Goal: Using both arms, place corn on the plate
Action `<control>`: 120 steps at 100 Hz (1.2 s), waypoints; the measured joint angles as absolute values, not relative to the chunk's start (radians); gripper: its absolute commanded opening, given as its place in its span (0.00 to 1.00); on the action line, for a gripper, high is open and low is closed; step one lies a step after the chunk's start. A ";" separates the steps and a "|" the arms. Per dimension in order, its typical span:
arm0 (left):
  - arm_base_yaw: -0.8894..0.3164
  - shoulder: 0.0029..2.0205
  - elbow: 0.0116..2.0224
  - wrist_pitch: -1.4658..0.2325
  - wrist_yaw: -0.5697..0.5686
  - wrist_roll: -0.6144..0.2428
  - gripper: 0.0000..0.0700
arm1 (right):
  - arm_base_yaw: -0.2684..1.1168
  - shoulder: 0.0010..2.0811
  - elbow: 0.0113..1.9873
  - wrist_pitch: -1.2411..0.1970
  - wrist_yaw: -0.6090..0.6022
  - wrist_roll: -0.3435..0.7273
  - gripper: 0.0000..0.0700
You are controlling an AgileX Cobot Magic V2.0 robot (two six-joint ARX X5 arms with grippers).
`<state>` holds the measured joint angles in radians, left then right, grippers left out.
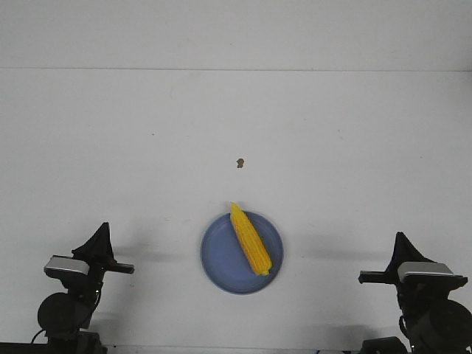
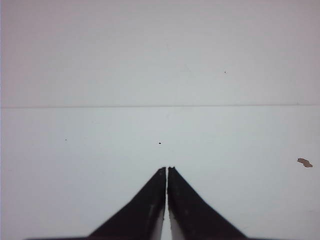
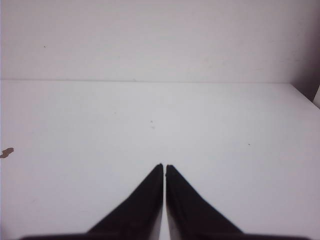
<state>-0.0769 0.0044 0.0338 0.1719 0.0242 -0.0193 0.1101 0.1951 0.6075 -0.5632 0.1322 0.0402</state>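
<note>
The yellow corn (image 1: 250,239) lies on the blue-lavender plate (image 1: 217,258) near the table's front middle, its thin end pointing away over the far rim. My left gripper (image 1: 102,227) is at the front left, well left of the plate, shut and empty; its jaws (image 2: 167,168) meet over bare table. My right gripper (image 1: 400,236) is at the front right, well right of the plate, shut and empty; its jaws (image 3: 164,165) also meet over bare table. Neither wrist view shows the corn or the plate.
A small brown speck (image 1: 240,163) lies on the white table beyond the plate; it also shows in the left wrist view (image 2: 304,162) and the right wrist view (image 3: 6,152). The table's far edge meets a white wall.
</note>
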 measured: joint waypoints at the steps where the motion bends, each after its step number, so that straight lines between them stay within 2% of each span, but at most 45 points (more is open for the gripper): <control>1: -0.077 0.004 0.034 0.171 0.024 -0.019 0.02 | 0.110 0.195 0.608 -0.563 0.132 0.040 0.02; 15: -0.077 0.004 0.034 0.171 0.024 -0.019 0.02 | 0.110 0.182 0.587 -0.522 0.132 0.033 0.02; 54: -0.077 0.004 0.034 0.171 0.024 -0.019 0.02 | 0.082 0.030 0.289 -0.170 0.131 0.030 0.02; 89: -0.077 0.004 0.034 0.171 0.024 -0.019 0.02 | 0.005 0.001 0.137 -0.015 0.131 0.038 0.02; 114: -0.077 0.004 0.034 0.171 0.024 -0.019 0.02 | -0.001 0.001 0.023 0.142 0.131 0.043 0.02; 120: -0.077 0.004 0.034 0.171 0.024 -0.019 0.02 | -0.001 0.002 0.014 0.140 0.130 0.046 0.02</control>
